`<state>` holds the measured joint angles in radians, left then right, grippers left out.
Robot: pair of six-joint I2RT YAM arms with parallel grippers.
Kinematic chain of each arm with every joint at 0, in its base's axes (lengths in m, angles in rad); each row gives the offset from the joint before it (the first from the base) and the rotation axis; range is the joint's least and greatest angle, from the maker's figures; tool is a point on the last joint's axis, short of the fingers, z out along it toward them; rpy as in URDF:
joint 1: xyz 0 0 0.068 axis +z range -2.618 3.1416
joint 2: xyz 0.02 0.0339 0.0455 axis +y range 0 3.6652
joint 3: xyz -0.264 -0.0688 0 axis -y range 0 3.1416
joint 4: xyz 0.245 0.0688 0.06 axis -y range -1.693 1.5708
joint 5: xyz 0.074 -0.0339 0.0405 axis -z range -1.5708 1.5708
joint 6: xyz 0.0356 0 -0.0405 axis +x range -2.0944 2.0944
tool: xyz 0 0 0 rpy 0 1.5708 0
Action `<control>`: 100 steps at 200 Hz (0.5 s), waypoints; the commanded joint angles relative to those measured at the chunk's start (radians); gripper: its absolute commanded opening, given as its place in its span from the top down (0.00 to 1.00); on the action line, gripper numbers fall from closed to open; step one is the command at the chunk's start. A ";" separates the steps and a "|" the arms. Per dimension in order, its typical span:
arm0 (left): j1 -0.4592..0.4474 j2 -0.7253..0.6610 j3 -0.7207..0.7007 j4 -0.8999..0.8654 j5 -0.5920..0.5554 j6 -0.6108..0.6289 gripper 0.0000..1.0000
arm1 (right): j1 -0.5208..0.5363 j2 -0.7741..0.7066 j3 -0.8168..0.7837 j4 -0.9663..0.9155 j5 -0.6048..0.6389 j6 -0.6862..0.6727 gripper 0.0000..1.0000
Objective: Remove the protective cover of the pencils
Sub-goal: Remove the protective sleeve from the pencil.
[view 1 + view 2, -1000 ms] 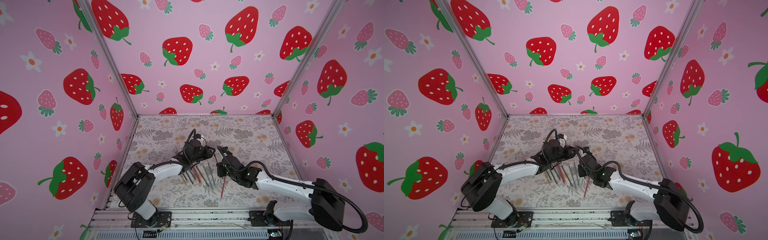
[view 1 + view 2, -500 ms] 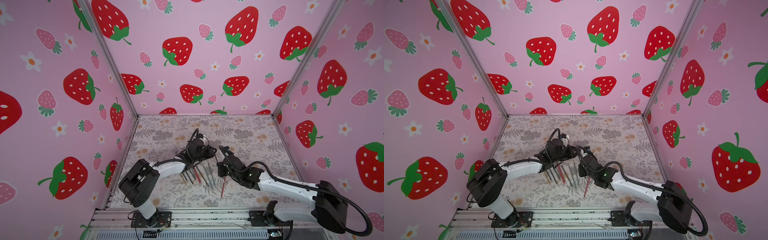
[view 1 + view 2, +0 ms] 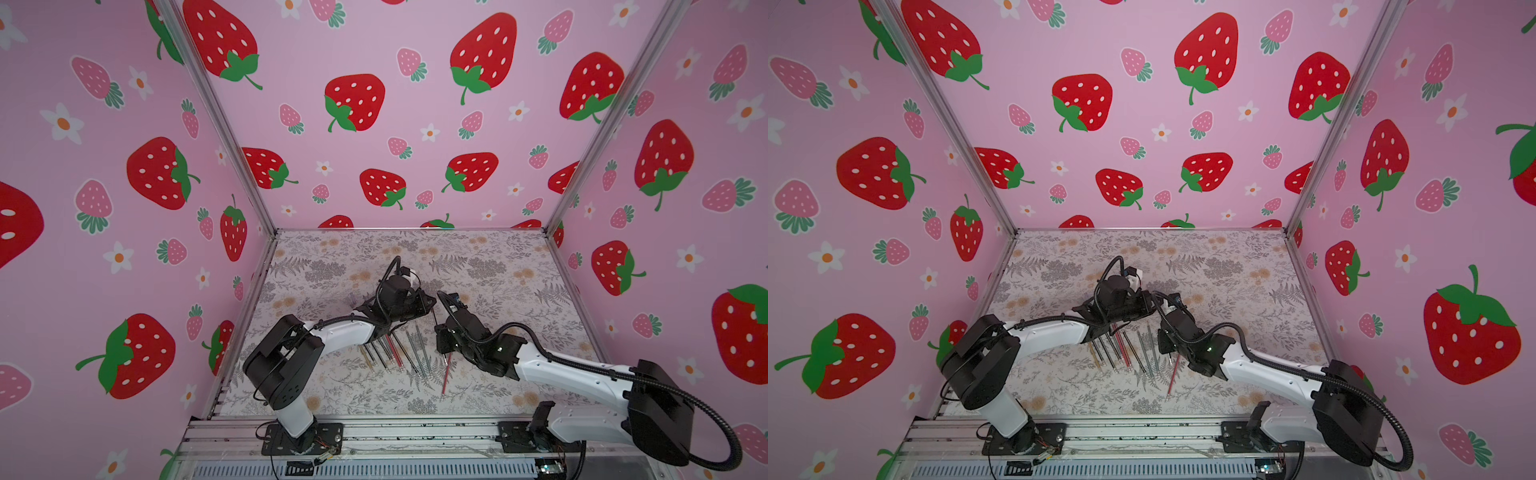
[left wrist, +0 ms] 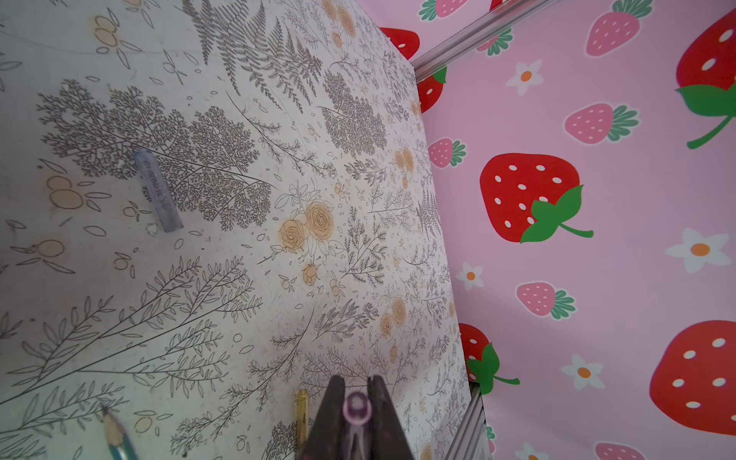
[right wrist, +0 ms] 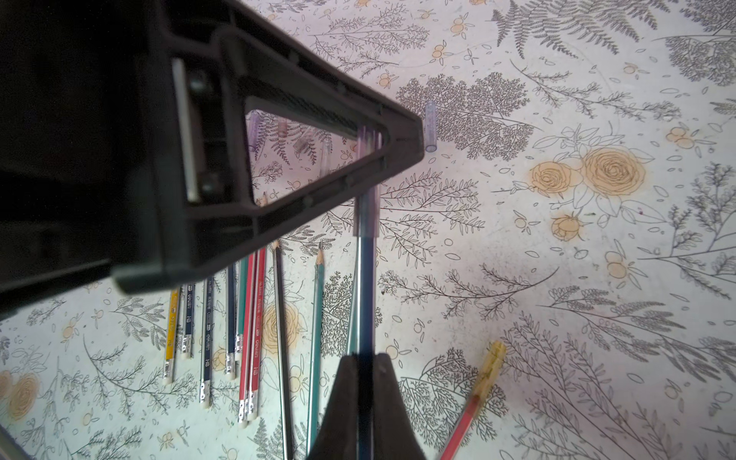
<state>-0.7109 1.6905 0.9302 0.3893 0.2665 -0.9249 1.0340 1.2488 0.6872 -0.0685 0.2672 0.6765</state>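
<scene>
My right gripper (image 5: 365, 358) (image 3: 437, 330) is shut on a blue pencil (image 5: 366, 286) and holds it above the table. A translucent purple protective cover (image 5: 368, 207) (image 4: 357, 408) sits over that pencil's far end. My left gripper (image 4: 357, 392) (image 3: 432, 306) is shut on this cover, one finger (image 5: 302, 191) on each side. The two grippers meet over the middle of the table in both top views. The other pencils (image 3: 390, 353) (image 3: 1121, 349) (image 5: 247, 318) lie side by side on the table under the left arm, their points bare. Apart from them lies a red pencil (image 5: 462, 418) (image 3: 444, 376) with a yellow cover (image 5: 492, 364).
Loose clear covers lie on the floral table (image 3: 498, 266): one (image 5: 431, 125) (image 4: 157, 191) just beyond the left fingers, several (image 5: 253, 127) behind them. A yellow cover (image 4: 302, 414) rests beside the left fingers. Pink strawberry walls (image 3: 395, 124) close in three sides.
The left gripper's jaws have shut on the purple cover. The left arm's elbow has shifted slightly toward the middle. The right arm has kept still with the pencil.
</scene>
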 commanded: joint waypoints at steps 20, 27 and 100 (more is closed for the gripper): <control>0.000 -0.010 0.018 0.010 -0.004 0.001 0.93 | 0.006 0.005 0.014 0.009 0.012 -0.015 0.71; 0.000 -0.014 0.018 0.010 -0.007 0.001 0.93 | 0.007 0.006 0.017 0.009 0.014 -0.017 0.69; -0.001 -0.035 -0.014 0.030 -0.001 -0.008 0.99 | 0.006 0.063 0.037 0.016 -0.003 -0.013 0.68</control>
<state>-0.7109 1.6875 0.9241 0.3939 0.2657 -0.9287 1.0363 1.2903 0.6968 -0.0635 0.2680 0.6571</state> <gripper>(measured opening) 0.133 0.360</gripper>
